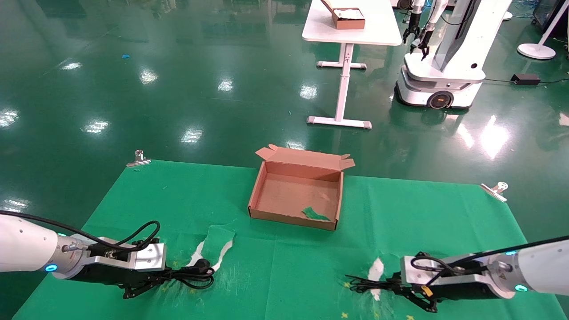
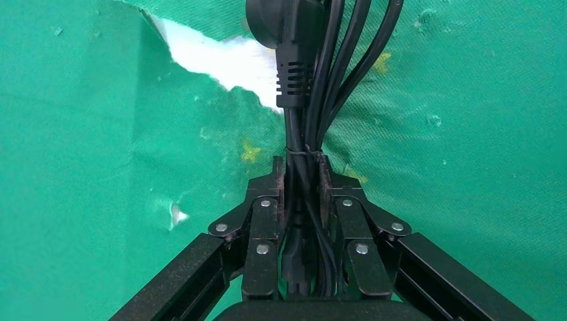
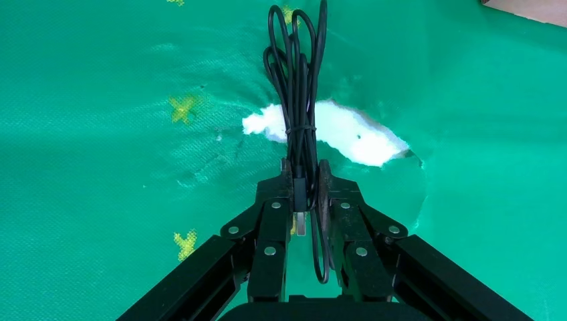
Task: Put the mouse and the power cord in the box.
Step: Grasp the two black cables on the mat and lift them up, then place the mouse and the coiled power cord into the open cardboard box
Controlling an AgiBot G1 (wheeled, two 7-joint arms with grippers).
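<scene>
Power cord (image 2: 304,80) is lying pinched between the left gripper (image 2: 302,194) fingers, at seven o'clock from the box (image 1: 297,195); the right gripper (image 3: 304,190) is clamping a thin bundled wire (image 3: 296,73).

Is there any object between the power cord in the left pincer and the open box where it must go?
Nothing visible blocks it. The left pincer grips the power cord, and between it and the box lies only green cloth with a torn patch.
</scene>
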